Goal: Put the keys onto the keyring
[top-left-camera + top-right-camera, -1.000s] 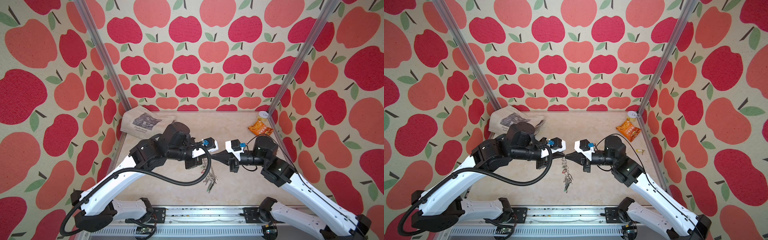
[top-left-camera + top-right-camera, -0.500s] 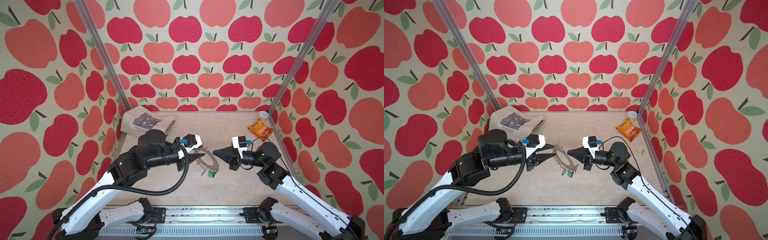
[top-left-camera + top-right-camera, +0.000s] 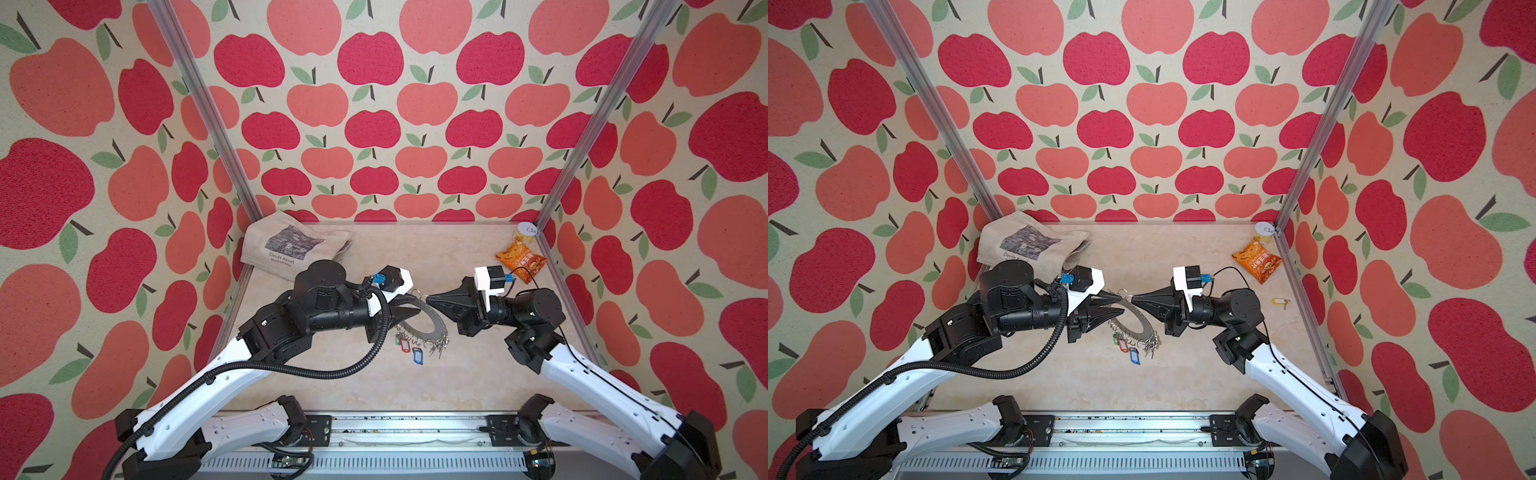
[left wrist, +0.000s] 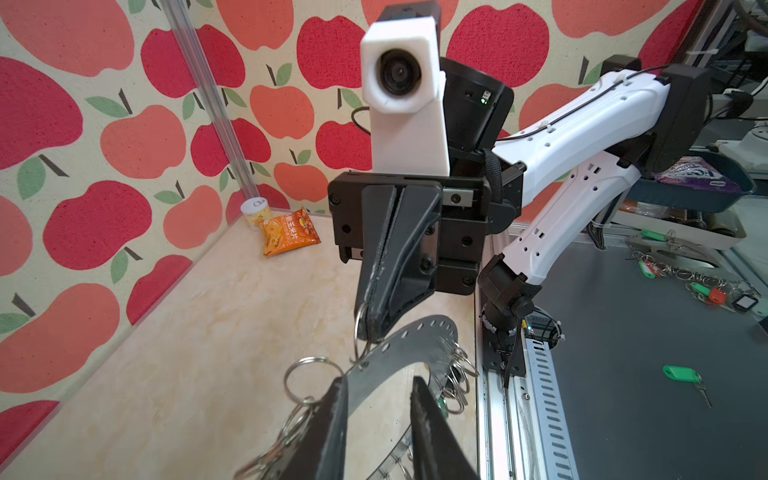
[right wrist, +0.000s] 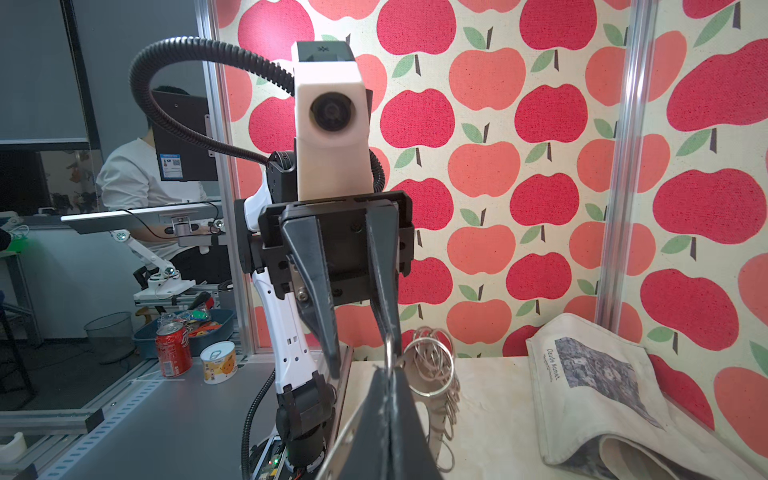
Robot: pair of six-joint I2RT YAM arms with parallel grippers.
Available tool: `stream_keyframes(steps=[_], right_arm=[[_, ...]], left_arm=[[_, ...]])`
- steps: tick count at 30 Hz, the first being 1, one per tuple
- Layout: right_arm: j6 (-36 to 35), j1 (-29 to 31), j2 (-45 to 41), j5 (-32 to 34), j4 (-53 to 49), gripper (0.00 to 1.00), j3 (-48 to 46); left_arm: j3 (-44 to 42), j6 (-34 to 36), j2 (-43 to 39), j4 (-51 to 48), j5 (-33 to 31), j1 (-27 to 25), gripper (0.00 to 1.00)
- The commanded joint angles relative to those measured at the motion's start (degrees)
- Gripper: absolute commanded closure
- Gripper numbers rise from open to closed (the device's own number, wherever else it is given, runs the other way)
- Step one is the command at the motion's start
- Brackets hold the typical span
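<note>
Two grippers meet tip to tip above the middle of the beige marbled tabletop. The right gripper is pressed fully together on one thin wire loop at the rim of the large flat grey metal keyring plate, and the plate hangs from that pinch. The left gripper stands partly spread, its fingers either side of the rim just beside the same spot, clamping nothing that I can make out. Small metal keys dangle from the lower loops, one with a green tag, one with a red tag and one with a blue tag; whether they brush the table I cannot tell. One small key with a yellow tag lies alone near the right wall, well apart from the plate.

The step in hand looks like a handover or a steadying of the plate. Done well, the left fingers would close on bare flat metal between loops, not on wire, and square to the face so the plate cannot swivel; only then should the right let go, since a single loop makes a loose pivot.

The plate is tilted on edge, top rim at the grippers, bottom rim toward the front rail; being round, it has no true long axis; the tags' long axes hang downward.
</note>
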Motion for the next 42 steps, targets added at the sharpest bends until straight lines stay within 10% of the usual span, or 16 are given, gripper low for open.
stream_keyframes(steps=[1, 30, 42], right_arm=[[4.18, -0.23, 0.46, -1.66, 8.60, 1.00, -0.53], [9.13, -0.06, 3.36, -2.69, 17.54, 1.00, -0.12], [5.99, 1.42, 3.84, -0.84, 12.55, 1.00, 1.58]], left_arm=[[-0.89, -1.71, -0.47, 3.53, 1.90, 0.69, 0.72], [-4.42, -12.32, -2.38, 13.75, 18.02, 9.61, 0.82], [-4.10, -9.05, -1.65, 11.52, 15.86, 6.79, 0.60]])
